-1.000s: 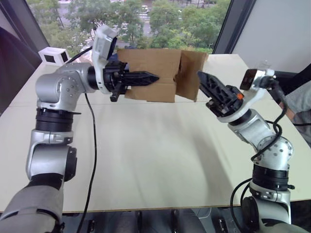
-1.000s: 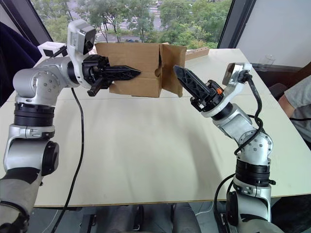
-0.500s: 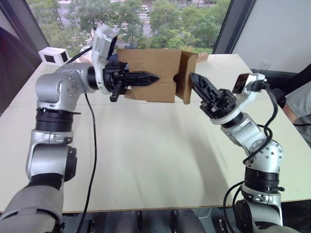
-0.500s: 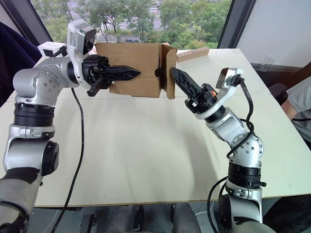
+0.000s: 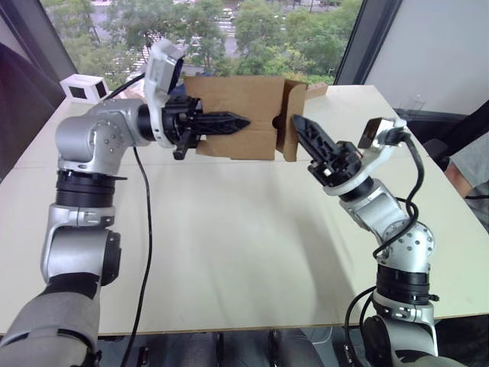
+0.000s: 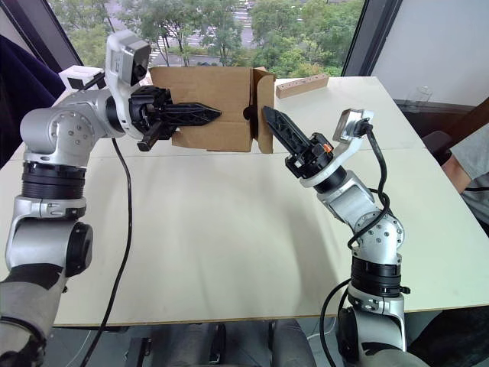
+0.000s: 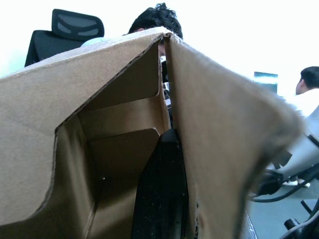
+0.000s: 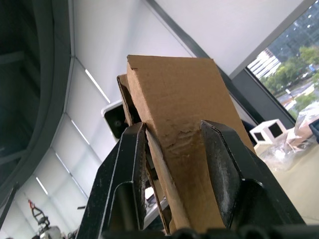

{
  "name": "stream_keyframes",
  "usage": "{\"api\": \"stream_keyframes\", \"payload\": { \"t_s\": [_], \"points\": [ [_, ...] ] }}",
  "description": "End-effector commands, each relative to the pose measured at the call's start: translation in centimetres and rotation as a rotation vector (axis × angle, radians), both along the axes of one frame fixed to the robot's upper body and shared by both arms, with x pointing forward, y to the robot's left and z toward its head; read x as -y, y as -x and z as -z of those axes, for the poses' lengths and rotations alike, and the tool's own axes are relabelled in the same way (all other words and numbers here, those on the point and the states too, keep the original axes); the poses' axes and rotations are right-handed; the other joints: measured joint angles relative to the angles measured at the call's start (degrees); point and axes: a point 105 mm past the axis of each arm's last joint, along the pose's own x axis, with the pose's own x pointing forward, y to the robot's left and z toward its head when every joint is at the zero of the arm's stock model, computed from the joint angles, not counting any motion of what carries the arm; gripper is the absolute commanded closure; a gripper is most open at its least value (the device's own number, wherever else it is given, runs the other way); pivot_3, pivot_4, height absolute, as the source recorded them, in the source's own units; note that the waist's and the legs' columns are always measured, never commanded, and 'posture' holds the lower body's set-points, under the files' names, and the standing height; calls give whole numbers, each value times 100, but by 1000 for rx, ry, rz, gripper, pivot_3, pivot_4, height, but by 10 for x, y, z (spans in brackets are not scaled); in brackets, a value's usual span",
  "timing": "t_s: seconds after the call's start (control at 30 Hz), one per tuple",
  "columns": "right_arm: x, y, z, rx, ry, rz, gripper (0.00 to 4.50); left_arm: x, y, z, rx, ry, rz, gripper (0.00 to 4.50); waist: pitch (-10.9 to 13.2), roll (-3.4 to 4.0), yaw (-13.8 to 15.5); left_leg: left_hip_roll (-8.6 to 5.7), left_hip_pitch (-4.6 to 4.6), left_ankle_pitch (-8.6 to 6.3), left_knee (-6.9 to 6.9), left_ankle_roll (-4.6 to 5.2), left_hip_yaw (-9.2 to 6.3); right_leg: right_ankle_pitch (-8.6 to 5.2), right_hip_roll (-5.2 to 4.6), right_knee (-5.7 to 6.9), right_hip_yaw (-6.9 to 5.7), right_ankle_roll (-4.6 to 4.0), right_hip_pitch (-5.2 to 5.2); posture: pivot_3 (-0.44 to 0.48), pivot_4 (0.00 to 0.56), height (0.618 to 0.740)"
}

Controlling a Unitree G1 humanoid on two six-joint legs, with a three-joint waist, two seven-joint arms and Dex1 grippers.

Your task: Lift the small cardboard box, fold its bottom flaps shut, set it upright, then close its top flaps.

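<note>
**A:** Where is your small cardboard box (image 5: 243,115)?

**B:** It hangs above the pale table (image 5: 229,252), held between your two arms. Your left gripper (image 5: 229,122) lies across its front face, fingers pointing toward the right arm. From the head views you cannot tell how those fingers stand. The left wrist view adds what they miss: one black finger (image 7: 162,189) sits inside the open carton, against a wall panel, with that panel between it and the outside. So the left fingers pinch a wall of the box.

**A:** And your right side?

**B:** Your right gripper (image 6: 276,126) reaches up to the side flap (image 5: 292,121) that stands out from the box's right end. The head views show the tip at the flap's edge. The right wrist view shows more: the two fingers (image 8: 224,169) are spread, with the flap's cardboard edge standing between them. I cannot tell whether either pad presses it.

**A:** What surrounds you?

**B:** Beyond the fingertips, a long thin wooden bar (image 6: 302,85) lies on the table's far edge. A white box with a dark window (image 5: 85,89) sits far out past your left arm. Tall windows (image 5: 229,30) behind show green trees. The left wrist view catches a person's dark hair (image 7: 155,16) and a black office chair (image 7: 65,31) past the box.
</note>
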Motion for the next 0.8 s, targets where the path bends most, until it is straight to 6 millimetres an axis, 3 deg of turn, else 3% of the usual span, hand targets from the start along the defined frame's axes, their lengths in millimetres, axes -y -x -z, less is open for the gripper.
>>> {"api": "stream_keyframes", "payload": {
  "t_s": [0.03, 0.6, 0.8],
  "points": [
    [-7, 8, -13, 65, -5, 5, 2738, 0, 6, -17, 57, 42, 14, 4500, 0, 0, 0, 0, 0, 0, 0, 0, 0, 0, 0, 0, 0, 0, 0, 0, 150, 740],
    [-24, 12, -17, 44, -92, 9, 2738, 5, 3, -15, 55, 70, 0, 4500, 0, 1, -4, 0, 0, 0, -1, 0, 0, 0, 0, 1, 0, 0, -2, 0, 150, 740],
    [-33, 21, -12, 24, -94, -61, 2738, 4, 1, -16, 56, 75, -12, 4500, 0, 1, -4, 0, 0, 0, -1, 0, 0, 0, 0, 1, 0, 0, -2, 0, 150, 740]
  ]
}}
